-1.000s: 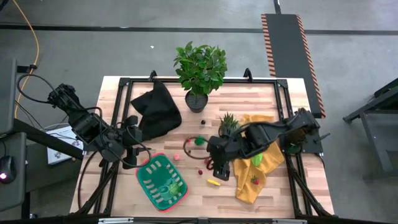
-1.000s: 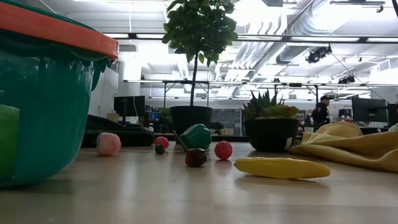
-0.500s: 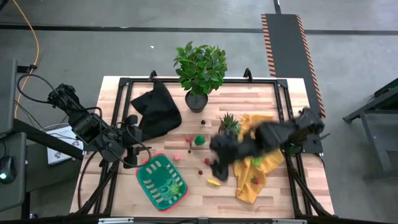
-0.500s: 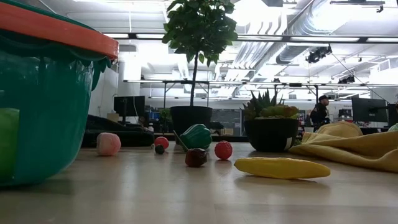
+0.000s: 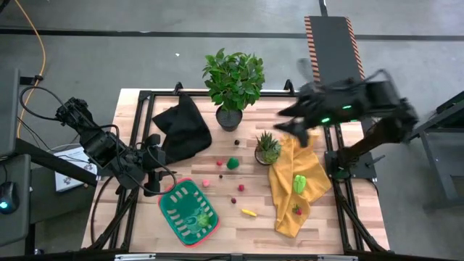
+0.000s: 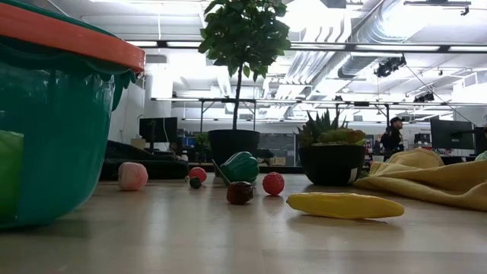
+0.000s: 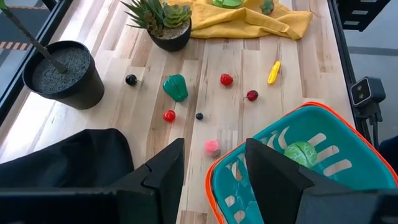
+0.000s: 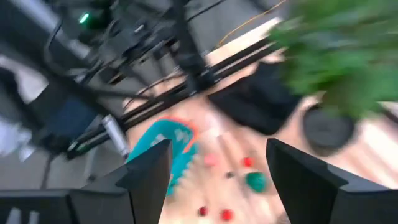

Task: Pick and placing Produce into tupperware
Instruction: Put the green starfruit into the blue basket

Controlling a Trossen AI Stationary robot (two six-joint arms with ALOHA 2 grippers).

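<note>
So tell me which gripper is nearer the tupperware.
Left. The left gripper hangs just beside the tupperware; the right gripper is raised across the table, above the yellow cloth.

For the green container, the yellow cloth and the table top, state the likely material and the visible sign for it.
Green container: probably moulded plastic; smooth, slightly glossy walls and a red rim.
Yellow cloth: soft woven fabric, matt; it lies in folds and wrinkles.
Table top: wood, apparently light planks; grain and board seams show.
</note>
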